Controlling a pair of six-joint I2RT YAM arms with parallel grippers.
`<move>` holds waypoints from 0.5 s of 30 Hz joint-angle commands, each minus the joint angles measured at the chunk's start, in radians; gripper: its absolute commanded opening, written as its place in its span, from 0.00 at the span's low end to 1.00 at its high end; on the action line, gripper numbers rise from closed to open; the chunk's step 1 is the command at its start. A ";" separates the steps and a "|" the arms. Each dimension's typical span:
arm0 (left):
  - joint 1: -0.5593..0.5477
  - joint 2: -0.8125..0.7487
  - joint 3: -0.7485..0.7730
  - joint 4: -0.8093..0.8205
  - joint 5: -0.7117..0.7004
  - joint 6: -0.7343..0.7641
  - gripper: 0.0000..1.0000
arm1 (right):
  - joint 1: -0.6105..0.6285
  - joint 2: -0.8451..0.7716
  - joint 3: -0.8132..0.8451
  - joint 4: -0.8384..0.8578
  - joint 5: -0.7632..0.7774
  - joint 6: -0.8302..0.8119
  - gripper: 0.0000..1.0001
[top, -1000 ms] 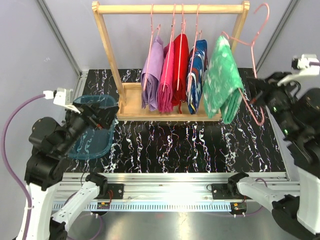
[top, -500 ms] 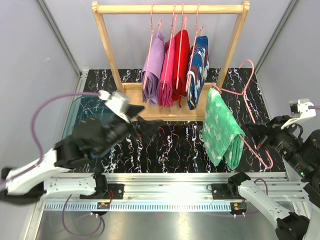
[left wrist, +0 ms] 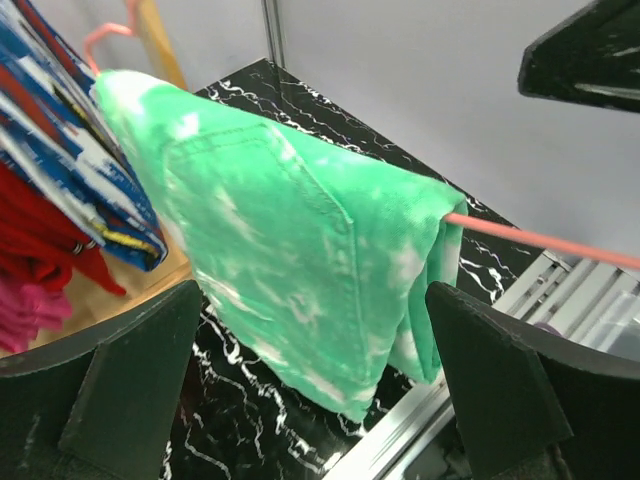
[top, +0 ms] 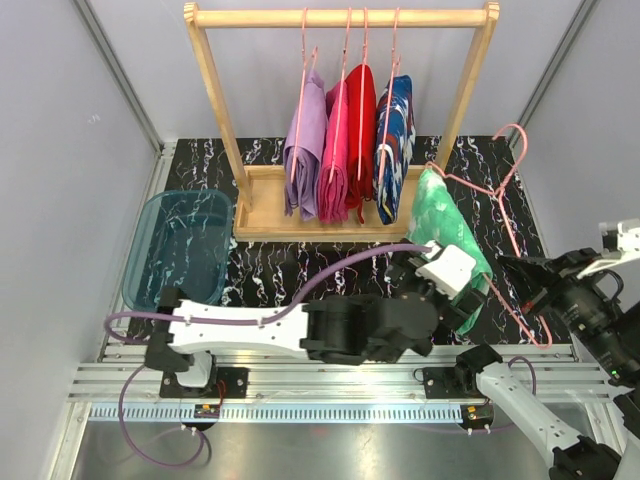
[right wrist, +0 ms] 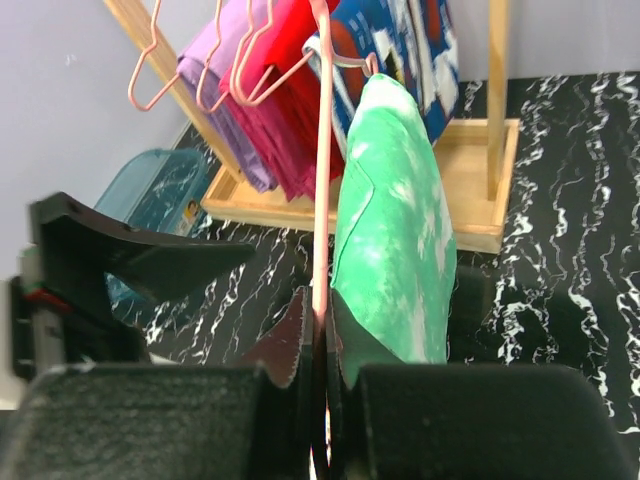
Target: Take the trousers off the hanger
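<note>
The right gripper [right wrist: 318, 330] clamped the pink hanger [right wrist: 322, 180], mint green trousers [left wrist: 300, 250] draped just ahead; the wide-open left gripper [left wrist: 310, 300] faced the cloth, likely needing next to pinch and slide it off.

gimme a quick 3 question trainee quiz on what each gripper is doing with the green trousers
1. Pick one: the right gripper is shut on A the pink hanger; B a red pair; C nothing.
2. Fill in: the left gripper has its jaws ___ on either side of the green trousers.
3. True or false: the green trousers do not hang from the top bar of the wooden rack.

Key: 1 A; 2 open; 3 true.
</note>
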 commanded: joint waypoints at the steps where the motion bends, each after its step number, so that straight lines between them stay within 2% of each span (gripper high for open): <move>1: 0.000 0.054 0.122 0.073 -0.098 0.025 0.99 | -0.021 -0.052 0.018 0.291 0.032 0.001 0.00; 6: 0.014 0.136 0.156 0.134 -0.105 0.080 0.98 | -0.038 -0.073 0.022 0.296 0.029 0.007 0.00; 11: 0.045 0.176 0.185 0.130 -0.020 0.072 0.96 | -0.039 -0.069 0.037 0.287 0.021 0.031 0.00; 15: 0.049 0.162 0.167 0.147 0.039 0.063 0.99 | -0.041 -0.058 0.047 0.279 0.056 0.039 0.00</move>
